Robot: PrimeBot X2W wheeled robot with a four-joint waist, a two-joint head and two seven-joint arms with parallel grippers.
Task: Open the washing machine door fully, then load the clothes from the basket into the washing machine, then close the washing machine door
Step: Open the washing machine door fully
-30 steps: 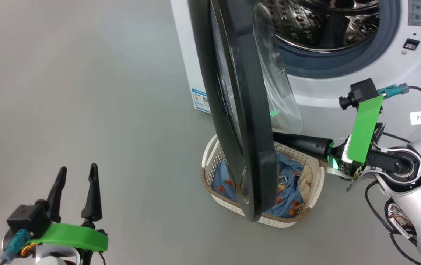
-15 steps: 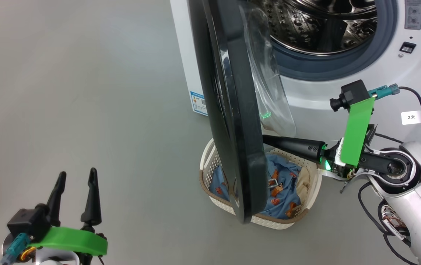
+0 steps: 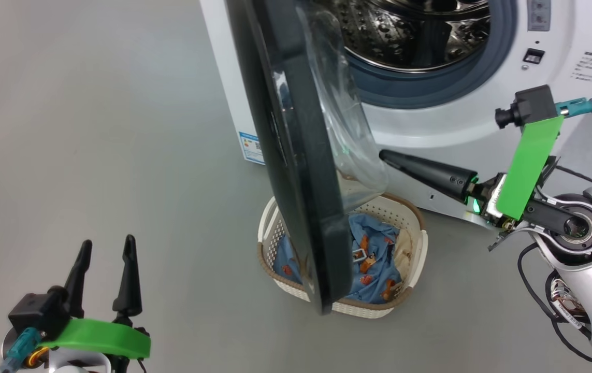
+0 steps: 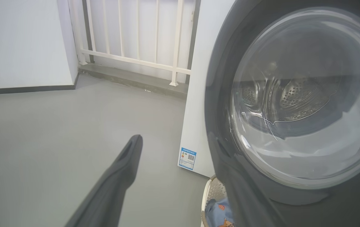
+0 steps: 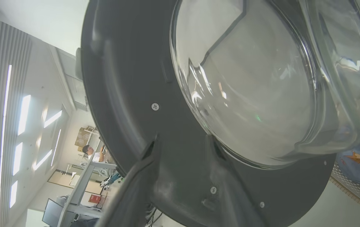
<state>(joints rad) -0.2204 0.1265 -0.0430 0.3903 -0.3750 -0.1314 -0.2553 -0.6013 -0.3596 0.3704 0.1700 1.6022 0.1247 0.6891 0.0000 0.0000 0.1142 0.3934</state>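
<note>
The washing machine door (image 3: 296, 155) stands half-open just ahead of the right end effector (image 3: 386, 156), whose fingers are parted and empty. Better to press the black inner rim, not the glass, swinging it clear of the basket (image 3: 416, 243) below. The left end effector (image 3: 106, 248) hangs open.

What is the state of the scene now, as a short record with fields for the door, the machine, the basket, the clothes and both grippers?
washing machine door: partly open, edge-on in the head view, overlapping the basket's left part
washing machine: drum exposed, no clothes seen in it
basket: on the floor before the machine
clothes: in the basket
left gripper: open, away from the door
right gripper: open, at the door's inner side beside the glass bowl; contact unclear
</note>
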